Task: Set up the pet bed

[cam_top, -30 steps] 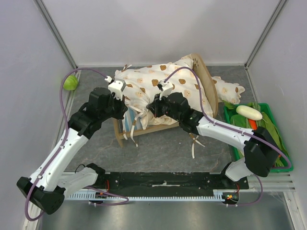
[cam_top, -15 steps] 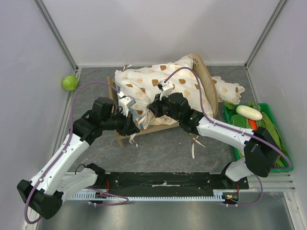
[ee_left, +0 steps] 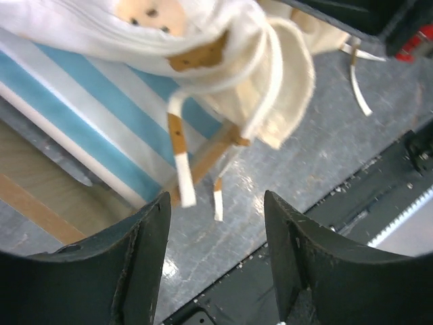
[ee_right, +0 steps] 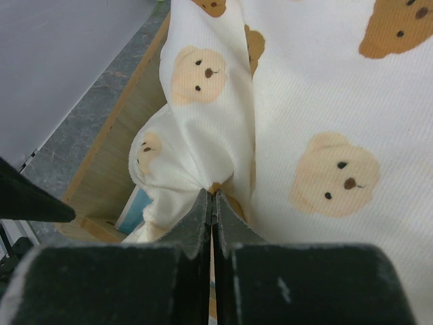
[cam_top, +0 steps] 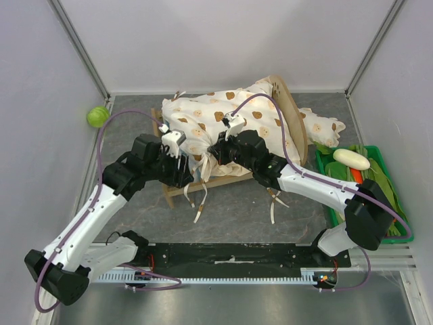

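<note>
Grey table [cam_top: 237,210]: right tool [ee_right: 213,203] tight on cushion [ee_right: 325,101]

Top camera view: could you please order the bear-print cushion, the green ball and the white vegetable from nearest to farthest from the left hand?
1. The bear-print cushion, right beside the left hand, just behind it.
2. The green ball, in the far left corner.
3. The white vegetable, at the far right.

I'm running this from afar in what looks like a lab test cell, not a home. Plain white panels [cam_top: 223,40] box in the scene, joined by bare aluminium posts [cam_top: 78,47] at upper left and upper right. The grey tabletop [cam_top: 237,217] ends at a black mounting rail [cam_top: 230,254] along the bottom, with a slotted cable tray [cam_top: 223,277] beneath.
</note>
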